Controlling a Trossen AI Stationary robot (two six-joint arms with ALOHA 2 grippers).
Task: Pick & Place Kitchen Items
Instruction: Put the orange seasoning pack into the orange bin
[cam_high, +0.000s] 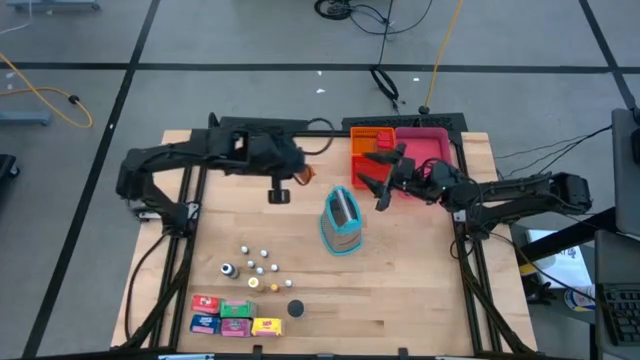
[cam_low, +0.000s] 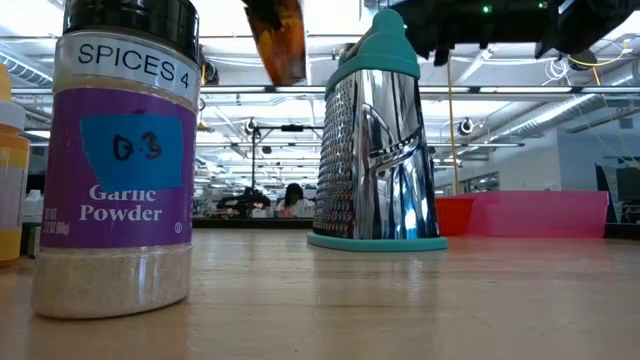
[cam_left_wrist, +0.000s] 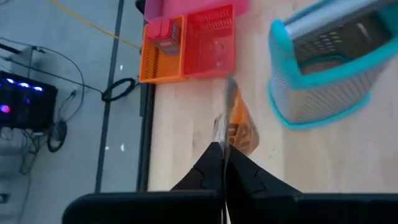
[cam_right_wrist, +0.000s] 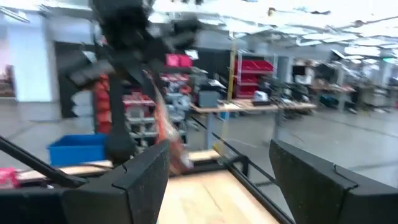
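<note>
My left gripper (cam_high: 298, 172) (cam_left_wrist: 224, 149) hovers above the table's far middle, shut on a small flat orange packet (cam_left_wrist: 238, 124). The same packet (cam_low: 279, 40) hangs high in the low view. My right gripper (cam_high: 378, 182) (cam_right_wrist: 217, 155) is open and holds nothing, hovering by the near edge of the trays. Tiny spice bottles (cam_high: 256, 264) stand near the front left. One of them, a garlic powder jar (cam_low: 125, 160), looms close in the low view. Small coloured boxes (cam_high: 235, 315) and a black piece (cam_high: 295, 308) lie by the near edge. My left gripper pinches the orange packet by its upper edge (cam_left_wrist: 225, 135) between its two fingers, coming from above. The packet is lifted clear of the table and hangs below the fingertips (cam_low: 279, 40).
A teal-framed metal grater (cam_high: 342, 222) (cam_low: 380, 140) stands upright mid-table, between the arms and the bottles. An orange tray (cam_high: 368, 140) and a pink tray (cam_high: 428, 150) sit side by side at the far edge. Bare wood lies right of the grater and at front right.
</note>
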